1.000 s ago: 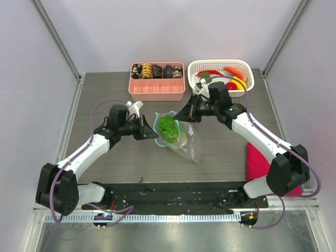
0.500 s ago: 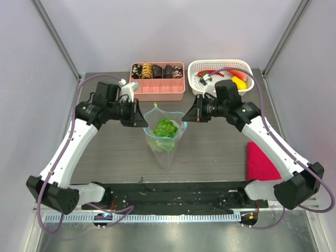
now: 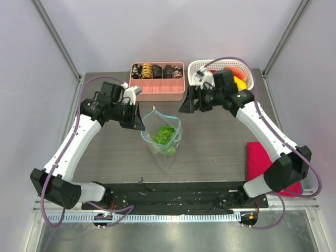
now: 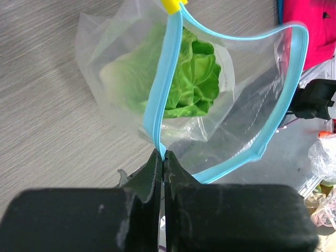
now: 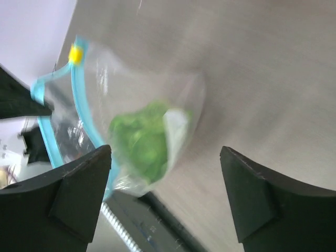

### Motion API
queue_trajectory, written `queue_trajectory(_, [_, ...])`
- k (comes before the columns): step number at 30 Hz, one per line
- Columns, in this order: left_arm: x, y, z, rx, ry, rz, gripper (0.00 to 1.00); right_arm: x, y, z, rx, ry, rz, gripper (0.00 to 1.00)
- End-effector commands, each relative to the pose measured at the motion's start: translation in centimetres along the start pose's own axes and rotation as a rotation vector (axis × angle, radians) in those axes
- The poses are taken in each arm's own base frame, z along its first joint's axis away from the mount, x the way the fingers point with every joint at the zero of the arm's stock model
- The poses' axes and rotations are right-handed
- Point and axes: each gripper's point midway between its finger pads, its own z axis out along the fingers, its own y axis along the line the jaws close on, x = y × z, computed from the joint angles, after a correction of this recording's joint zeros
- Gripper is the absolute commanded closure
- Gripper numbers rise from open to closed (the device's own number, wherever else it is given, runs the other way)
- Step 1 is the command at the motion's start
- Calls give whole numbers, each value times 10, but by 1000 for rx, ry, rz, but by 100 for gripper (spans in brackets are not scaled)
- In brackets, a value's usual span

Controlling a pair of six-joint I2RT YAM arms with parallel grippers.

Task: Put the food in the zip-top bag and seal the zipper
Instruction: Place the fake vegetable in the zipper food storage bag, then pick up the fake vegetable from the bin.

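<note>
The clear zip-top bag [image 3: 164, 142] hangs from my left gripper [image 3: 137, 122], its tip near the table. Green lettuce [image 3: 166, 134] sits inside it. In the left wrist view my left gripper [image 4: 163, 155] is shut on the light-blue zipper [image 4: 164, 89], the bag mouth gapes open, and the lettuce [image 4: 194, 79] shows through the plastic. A yellow slider [image 4: 171, 5] sits at the strip's far end. My right gripper [image 3: 189, 103] is open and apart from the bag, up near the basket. Its wrist view shows the right gripper [image 5: 164, 155] empty, with the bag [image 5: 131, 105] blurred beyond it.
A white lattice basket [image 3: 248, 80] at the back right holds red, orange and yellow toy food [image 3: 235, 80]. A pink tray [image 3: 157, 92] with dark rolls stands at the back centre. A red cloth [image 3: 256, 160] lies at the right edge.
My right gripper has let go of the bag's edge, opened and drawn back toward the basket. The bag now hangs from the left gripper alone.
</note>
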Motion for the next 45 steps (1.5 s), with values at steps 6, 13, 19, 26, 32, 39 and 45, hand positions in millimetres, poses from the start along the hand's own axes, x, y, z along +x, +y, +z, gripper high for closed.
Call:
queue_trajectory(6, [-18, -11, -13, 23, -61, 44, 100, -149, -121, -61, 253, -308, -148, 4])
queue_trajectory(13, [-18, -14, -14, 35, -63, 38, 100, -183, -261, -56, 579, -228, -206, 6])
queue_trajectory(19, [-16, -14, -15, 35, -63, 38, 100, -174, -343, -40, 741, -126, -218, 6])
queue_trajectory(26, [-14, -14, -14, 38, -58, 34, 100, -163, -387, -22, 834, -80, -227, 5])
queue_trajectory(32, [-14, -1, -14, 15, -74, -38, 100, -144, -405, -3, 827, -37, -207, 5])
queue_trajectory(39, [-23, 13, -22, 71, -101, -201, 100, -140, -423, 6, 863, -27, -194, 7])
queue_trajectory(45, [-27, -9, -37, 171, -144, -177, 100, -148, -420, 7, 847, -64, -188, 33])
